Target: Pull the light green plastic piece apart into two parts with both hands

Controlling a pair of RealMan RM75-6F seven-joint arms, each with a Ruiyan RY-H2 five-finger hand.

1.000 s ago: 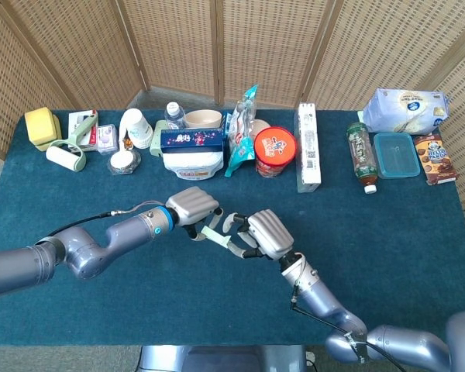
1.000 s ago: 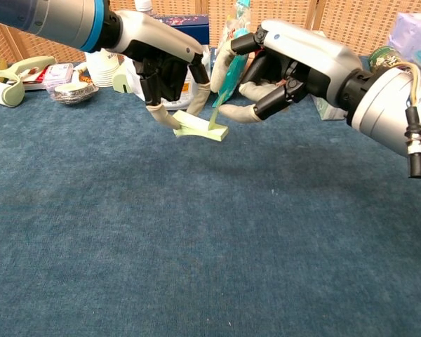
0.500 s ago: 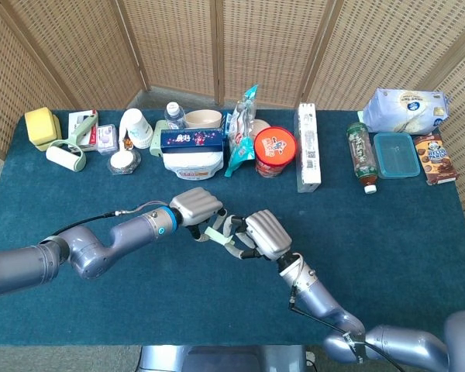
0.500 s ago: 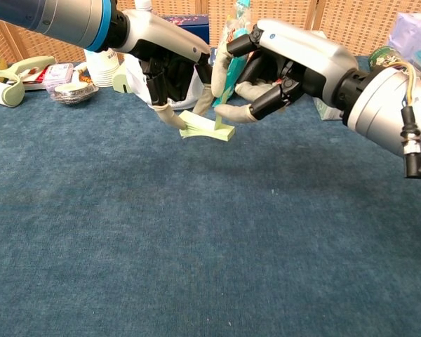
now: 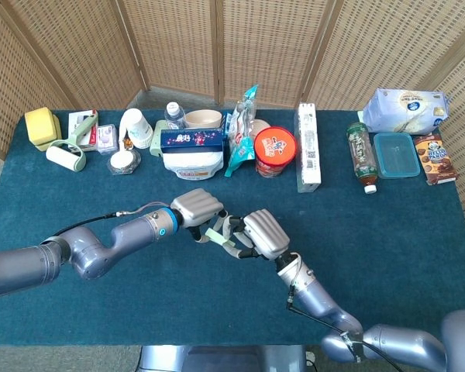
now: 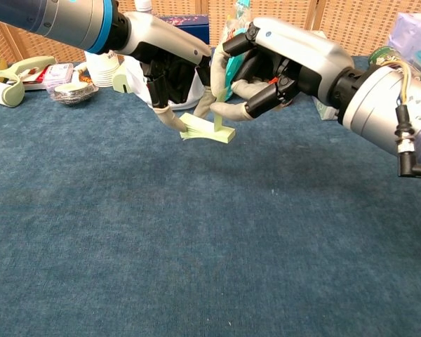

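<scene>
Two robot hands are meeting over the middle of a dark teal table (image 5: 418,232), sharing a light green plastic piece (image 6: 207,130) that is hanging just above the cloth. The left hand (image 6: 170,60) is reaching in from the left, its fingers curled downward and pinching the left end of the flat green part between a lower fingertip (image 6: 174,121) and those above it. The right hand (image 6: 281,60) is coming in from the right with its fingers bent inward, thumb and a fingertip (image 6: 221,111) closing around the thin upright tab that is rising from the piece; its other fingers are curling loosely behind. In the head view the piece (image 5: 217,236) is showing as a pale strip between the left hand (image 5: 195,209) and the right hand (image 5: 263,232), and it is appearing to be still in one piece, though the joint itself is too small to judge. Along the far edge of the table a row of goods is standing well apart from the hands, among them a red-lidded tub (image 5: 274,151), a long white box (image 5: 308,146), a green bottle (image 5: 361,155) and a white cup (image 5: 136,128).
</scene>
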